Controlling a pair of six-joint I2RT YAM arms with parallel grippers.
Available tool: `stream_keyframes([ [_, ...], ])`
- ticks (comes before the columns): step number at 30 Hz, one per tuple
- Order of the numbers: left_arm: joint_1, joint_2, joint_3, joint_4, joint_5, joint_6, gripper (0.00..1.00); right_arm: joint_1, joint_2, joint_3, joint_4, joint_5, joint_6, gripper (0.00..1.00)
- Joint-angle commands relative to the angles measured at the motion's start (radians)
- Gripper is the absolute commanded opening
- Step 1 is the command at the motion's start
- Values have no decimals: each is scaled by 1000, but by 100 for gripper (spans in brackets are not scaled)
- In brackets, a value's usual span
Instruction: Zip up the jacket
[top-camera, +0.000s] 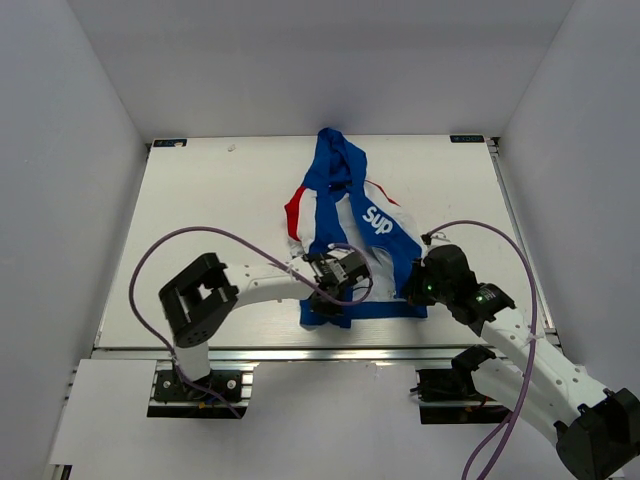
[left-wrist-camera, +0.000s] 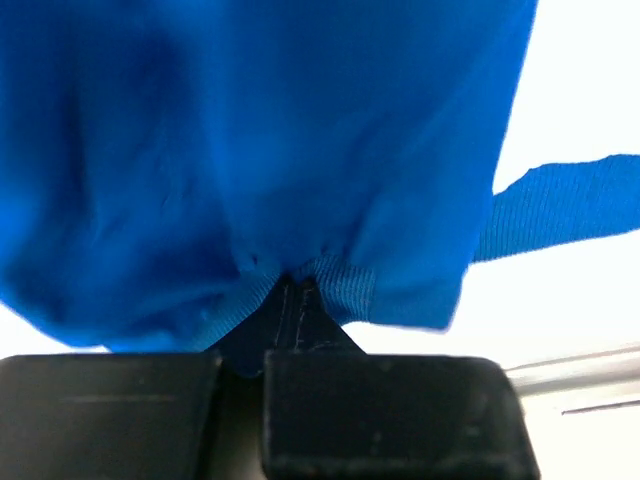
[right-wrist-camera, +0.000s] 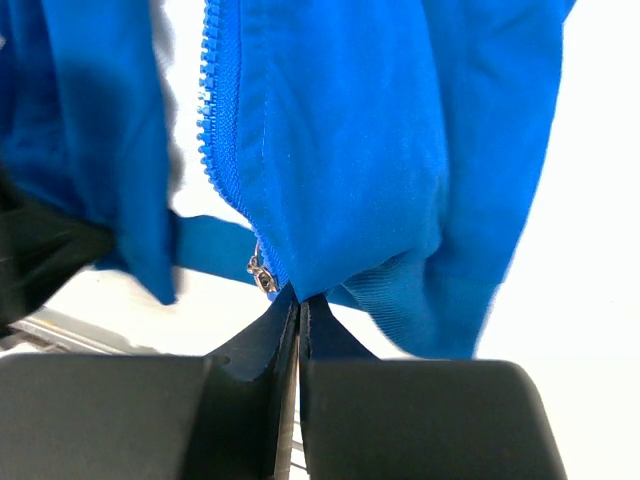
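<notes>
1. I see the jacket (top-camera: 340, 180) lying on the white table (top-camera: 200, 220), a little right of centre, with the hood toward the far edge, the hem toward the arm bases and the front open.
2. Left gripper (left-wrist-camera: 297, 300): fingers pressed together, pinching a fold of the blue ribbed hem.
3. Right gripper (right-wrist-camera: 300, 305): fingers pressed together on the fabric edge at the bottom of the zipper (right-wrist-camera: 215, 120). A small metal pull (right-wrist-camera: 262, 272) sits just beside the tips.
4. Overhead, the two grips sit apart along the lower part of the jacket.
</notes>
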Motion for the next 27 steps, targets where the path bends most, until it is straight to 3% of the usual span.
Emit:
stream_keyframes([
  [1, 1, -196, -45, 7, -65, 30, 0, -6, -17, 0, -9, 35, 3, 0],
  [7, 1, -461, -76, 154, 6, 136, 0, -6, -12, 2, -8, 35, 1, 0],
  [13, 1, -436, 13, 242, 144, 227, 0, -7, -6, 0, 0, 31, 0, 0],
  [16, 1, -419, 56, 211, 158, 238, 0, -9, -1, 2, -2, 37, 0, 0],
  [19, 5, -457, -46, 95, -4, 143, 0, -10, 8, 8, -17, 57, 5, 0],
  [23, 68, -527, -295, -74, -28, -98, 0, -12, 25, 9, -26, 66, 9, 0],
  [24, 79, -544, -333, -102, -19, -127, 5, -12, 29, 9, -26, 66, 8, 0],
  [26, 87, -557, -378, -162, -5, -173, 65, -14, 38, 11, -26, 58, 6, 0],
  [27, 87, -564, -371, -194, -8, -180, 81, -14, 40, 13, -25, 57, 5, 0],
])
